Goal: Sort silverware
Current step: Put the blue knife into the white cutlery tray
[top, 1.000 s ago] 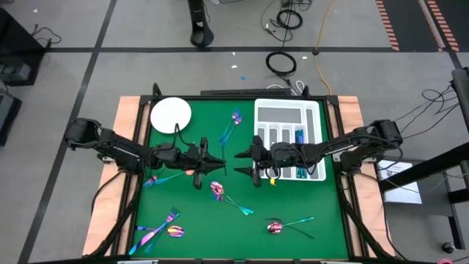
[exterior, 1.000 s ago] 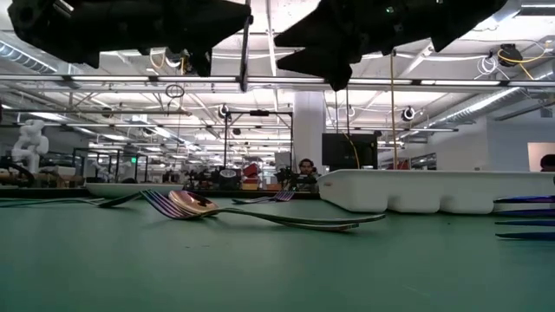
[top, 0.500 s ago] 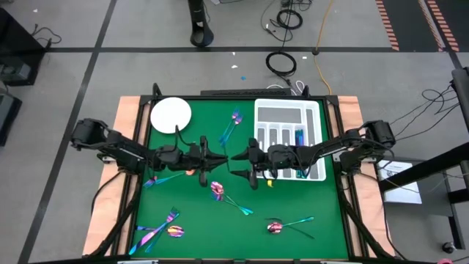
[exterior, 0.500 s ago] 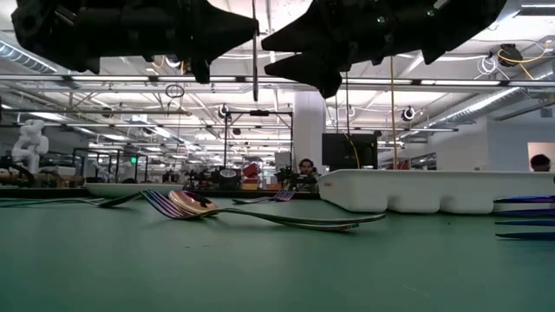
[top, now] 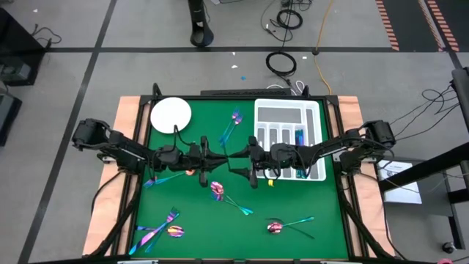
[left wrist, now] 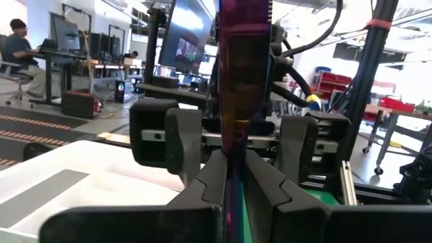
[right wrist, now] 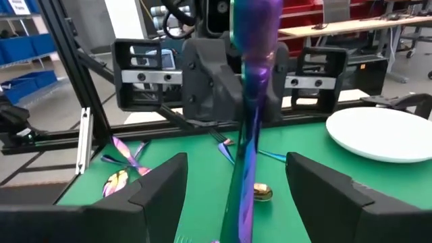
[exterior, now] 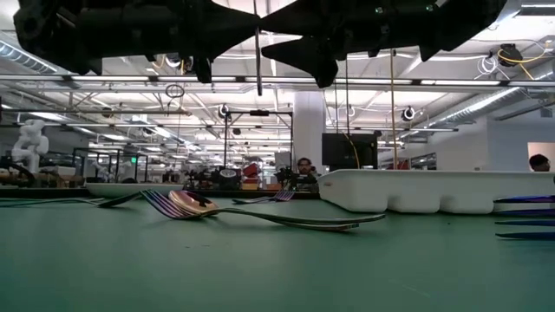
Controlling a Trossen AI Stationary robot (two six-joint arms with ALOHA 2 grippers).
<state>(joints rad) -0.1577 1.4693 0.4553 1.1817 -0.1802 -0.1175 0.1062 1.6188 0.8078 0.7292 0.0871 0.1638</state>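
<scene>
Mid-handover above the table (top: 293,242): left tool (top: 219,159) clamps a knife (left wrist: 237,88); right tool (top: 234,158), fingers apart, must close on it.

The held utensil (left wrist: 236,88) runs off the left wrist picture's edge, so fork, spoon or knife cannot be told; tray (top: 287,114) contents are too small to identify.

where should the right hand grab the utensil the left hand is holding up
On the bare stretch of the utensil clear of the left hand, coming level from the opposite side. It stands upright and slim, so the open right hand can straddle it.
</scene>
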